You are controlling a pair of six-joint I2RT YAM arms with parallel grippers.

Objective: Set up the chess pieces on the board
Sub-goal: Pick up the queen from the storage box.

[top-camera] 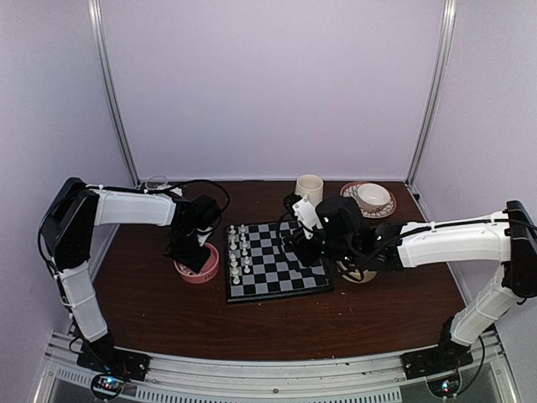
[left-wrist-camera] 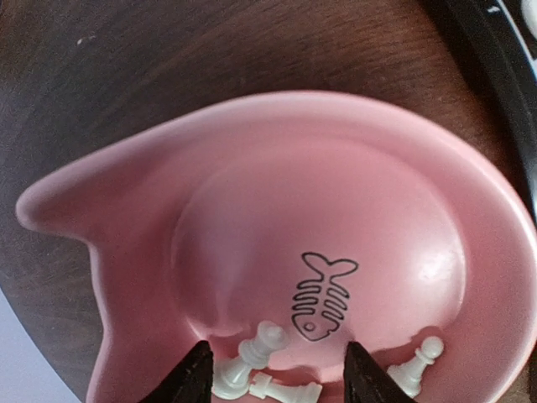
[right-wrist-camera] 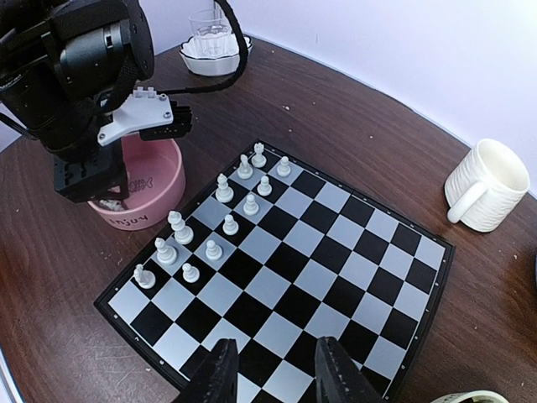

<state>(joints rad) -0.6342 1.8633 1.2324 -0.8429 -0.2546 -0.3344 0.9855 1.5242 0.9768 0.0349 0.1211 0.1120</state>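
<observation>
Left of centre on the dark wood table (top-camera: 168, 319), a glossy pink bowl (left-wrist-camera: 277, 168) with one pointed ear-like rim and a fish-skeleton drawing (left-wrist-camera: 320, 295) holds several white chess pieces (left-wrist-camera: 252, 353). One lies flat, its long axis running left to right in the wrist view. One leans with its head up and to the right, and a pawn (left-wrist-camera: 415, 365) tilts the same way. The left gripper (left-wrist-camera: 277, 374) reaches down into the bowl, its dark fingers spread apart around the two nearer pieces and gripping nothing.

Just beside the bowl lies the board (top-camera: 285, 269), flat and slightly skewed to the table edge, in smooth black and pale grey checks with a thin black rim. White pieces on the board (right-wrist-camera: 224, 190) stand upright in two rows along its left side. The right gripper (right-wrist-camera: 277, 369) hangs over the board's right part, fingers apart and empty. A ribbed cream mug (right-wrist-camera: 491, 186) stands beyond the board.
</observation>
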